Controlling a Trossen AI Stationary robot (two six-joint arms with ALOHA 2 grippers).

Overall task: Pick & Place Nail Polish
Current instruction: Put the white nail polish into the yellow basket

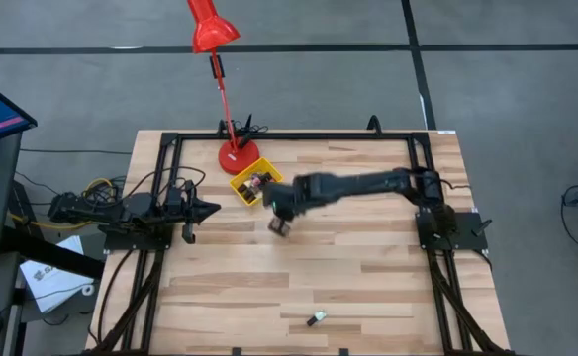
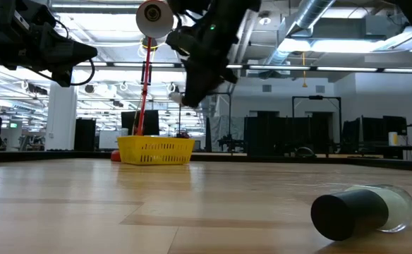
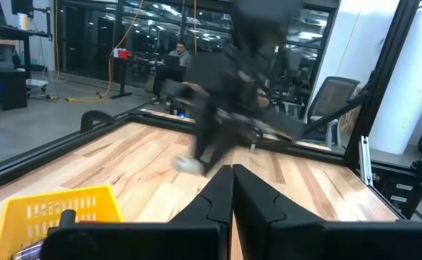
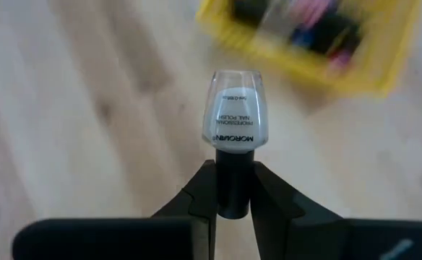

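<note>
white nail polish bottle (image 4: 235, 121) clamped in right gripper (image 4: 233, 191) above table.

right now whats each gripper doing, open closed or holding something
Left gripper: closed, holding nothing, waiting at the table's left side.
Right gripper: closed on a white nail polish bottle by its dark cap, near the yellow tray.

- Right gripper (image 4: 233, 189) fingers (image 4: 199, 195) pinch a white nail polish bottle (image 4: 236, 119) by its dark cap.
- Yellow tray (image 4: 319, 43) of bottles lies beyond, on the wooden worktop (image 4: 74, 108).
</note>
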